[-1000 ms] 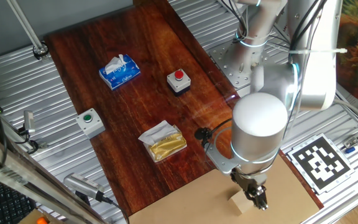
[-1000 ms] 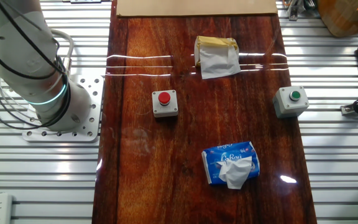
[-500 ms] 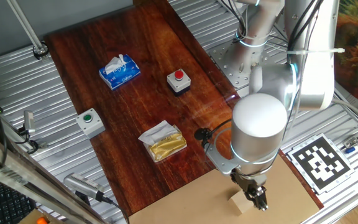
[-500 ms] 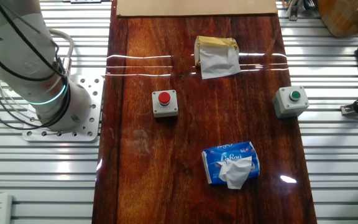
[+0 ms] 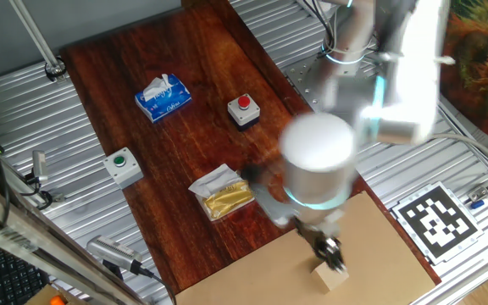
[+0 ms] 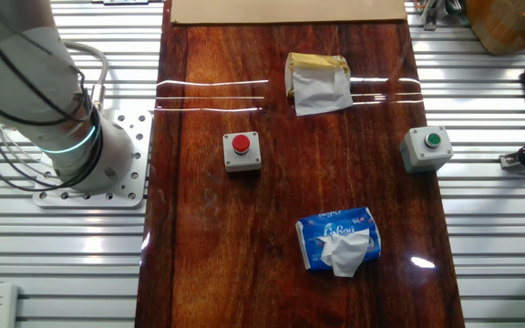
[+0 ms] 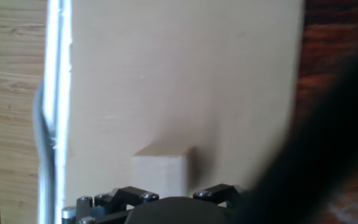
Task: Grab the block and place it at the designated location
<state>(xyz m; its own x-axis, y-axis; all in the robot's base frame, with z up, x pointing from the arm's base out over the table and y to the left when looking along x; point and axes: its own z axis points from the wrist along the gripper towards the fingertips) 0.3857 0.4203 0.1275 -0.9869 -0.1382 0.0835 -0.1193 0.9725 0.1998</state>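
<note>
The block [image 5: 330, 276], a small light-tan wooden cube, rests on the tan cardboard sheet [image 5: 371, 246] at the near end of the table. My gripper [image 5: 329, 252] hangs just above the block, blurred by motion, and its jaws look apart and off the cube. In the hand view the block [image 7: 159, 169] sits on the cardboard [image 7: 185, 74] just beyond the finger mounts at the bottom edge, free of them. The sheet's dark dot is not visible. In the other fixed view only the sheet's edge [image 6: 285, 11] shows; block and gripper are out of view.
On the dark red-brown board [image 5: 159, 144] stand a red-button box [image 5: 244, 110], a green-button box [image 5: 122, 166], a blue tissue pack [image 5: 163, 96] and a gold packet with white paper [image 5: 221, 193]. A black-and-white marker tag [image 5: 435, 219] lies right of the cardboard.
The arm has swung left and up, now blurred. The gripper has come off the block, which stays in place on the cardboard.
</note>
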